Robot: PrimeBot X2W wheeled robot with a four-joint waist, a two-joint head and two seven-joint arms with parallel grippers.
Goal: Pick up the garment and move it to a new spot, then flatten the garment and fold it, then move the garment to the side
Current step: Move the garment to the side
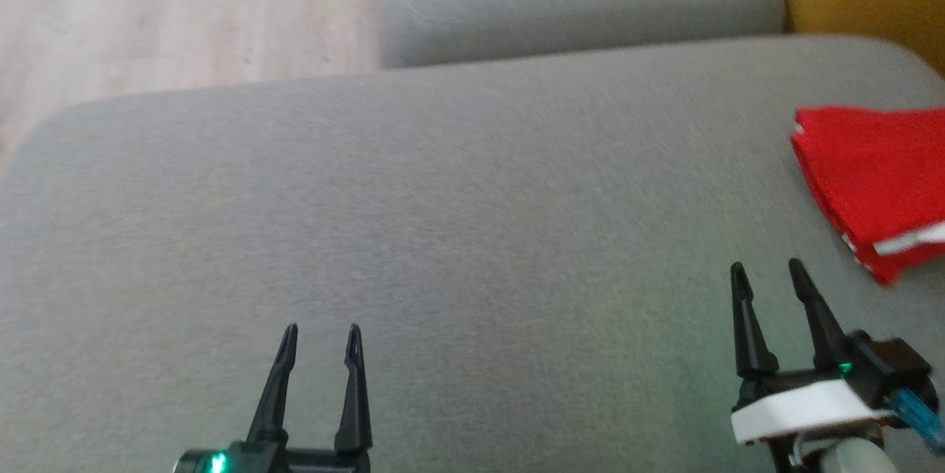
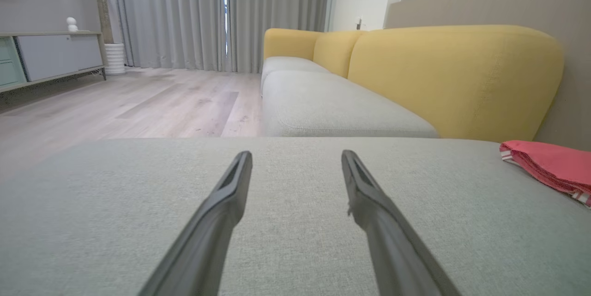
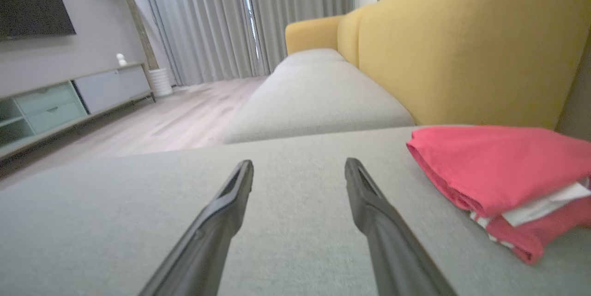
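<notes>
The garment [image 1: 875, 178] is red with white trim, folded into a thick bundle. It lies on the grey cushion [image 1: 458, 222] at the far right edge of the head view. In the right wrist view the garment [image 3: 503, 180] sits just right of the fingers; in the left wrist view the garment [image 2: 551, 166] is far off to the right. My right gripper [image 1: 768, 270] hovers open, low and left of the bundle, with nothing between its fingers. At the bottom of the head view my left gripper [image 1: 322, 333] is open too, empty over bare cushion.
A second grey seat cushion [image 1: 576, 1] lies beyond this one, with a yellow backrest [image 2: 452, 79] along the right. Pale wood floor [image 1: 177, 15] is at the upper left. A low cabinet [image 3: 69, 102], curtains and a potted plant stand across the room.
</notes>
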